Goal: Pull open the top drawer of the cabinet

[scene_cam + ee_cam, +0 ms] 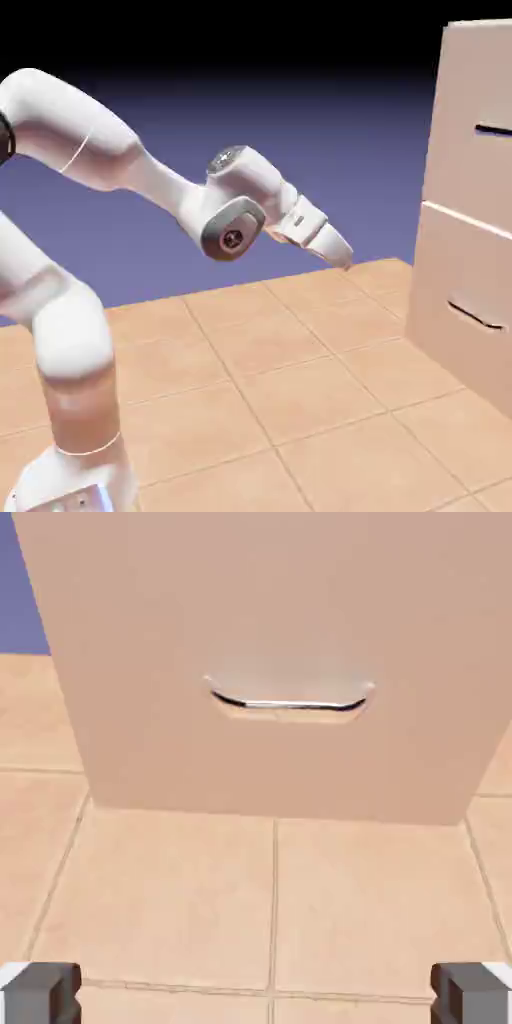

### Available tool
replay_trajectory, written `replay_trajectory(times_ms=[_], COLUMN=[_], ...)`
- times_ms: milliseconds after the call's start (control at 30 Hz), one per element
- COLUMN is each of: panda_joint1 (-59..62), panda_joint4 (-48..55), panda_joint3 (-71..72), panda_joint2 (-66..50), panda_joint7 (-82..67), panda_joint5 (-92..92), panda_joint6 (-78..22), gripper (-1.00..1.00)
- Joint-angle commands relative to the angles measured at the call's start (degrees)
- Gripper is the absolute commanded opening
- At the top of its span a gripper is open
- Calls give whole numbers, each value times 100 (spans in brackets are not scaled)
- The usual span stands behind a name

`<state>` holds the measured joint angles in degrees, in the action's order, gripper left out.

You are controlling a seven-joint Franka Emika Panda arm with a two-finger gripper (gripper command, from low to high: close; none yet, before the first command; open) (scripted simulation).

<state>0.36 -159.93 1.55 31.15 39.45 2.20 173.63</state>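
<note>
Cabinet (470, 200): plain beige-pink, slim dark bar handles. Arm (110, 150): white, grey joint cap. Fingers (40, 992): grey. Floor (300, 400): orange-tan tiles. Backdrop (250, 120): blue-violet.

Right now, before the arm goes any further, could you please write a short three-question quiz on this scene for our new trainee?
1. True or false: the gripper already touches the cabinet.
2. In the hand view, the handle that shows between the finger tips most likely belongs to which drawer? A) the top drawer B) the lower drawer C) neither
3. Fill in: the fingers stand wide apart with nothing between them, so the gripper is ____.

Key
1. False: tiled floor shows between the gripper and the cabinet.
2. B: the front reaches straight down to the floor, and the gripper hangs lower than the top drawer.
3. open
</note>
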Motion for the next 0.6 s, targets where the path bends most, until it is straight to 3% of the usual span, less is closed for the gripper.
replay_trajectory(times_ms=[0,567], panda_joint1=[87,1571], panda_joint4=[89,1604], panda_joint3=[129,2319], panda_joint2=[-125,-2251], panda_joint7=[-249,-4486], panda_joint5=[182,3278], panda_joint6=[-32,-569], gripper=[0,0])
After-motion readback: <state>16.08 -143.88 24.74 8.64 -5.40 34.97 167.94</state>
